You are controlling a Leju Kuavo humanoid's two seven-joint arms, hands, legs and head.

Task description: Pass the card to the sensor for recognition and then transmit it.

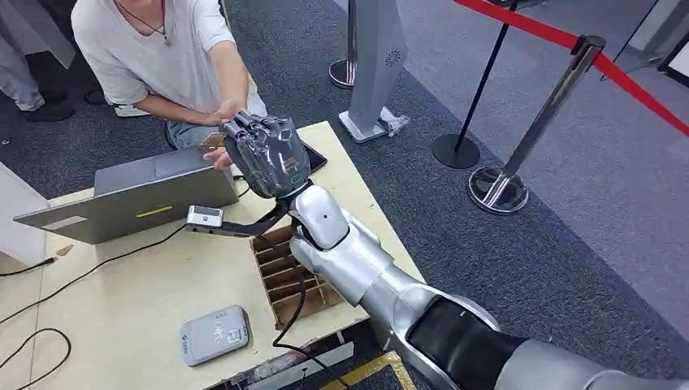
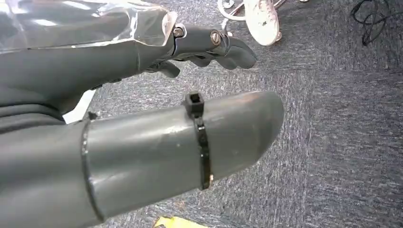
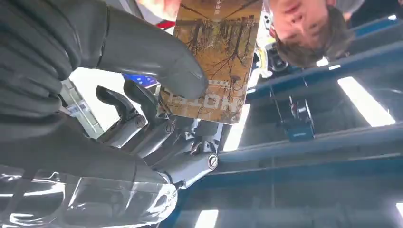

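Note:
My right hand is raised over the far edge of the table, stretched toward a seated person. In the right wrist view this hand pinches a brown printed card between thumb and fingers. From the head view a sliver of the card shows beside the hand, and the person's hand is at it. My right wrist camera on its black bracket sits just below my hand, by the laptop. My left hand hangs over grey carpet, holding nothing, its fingers apart from the thumb.
An open grey laptop stands at the table's left. A wooden slotted tray lies under my forearm, and a grey card reader sits near the front edge. Cables cross the tabletop. Stanchions with red rope stand at right.

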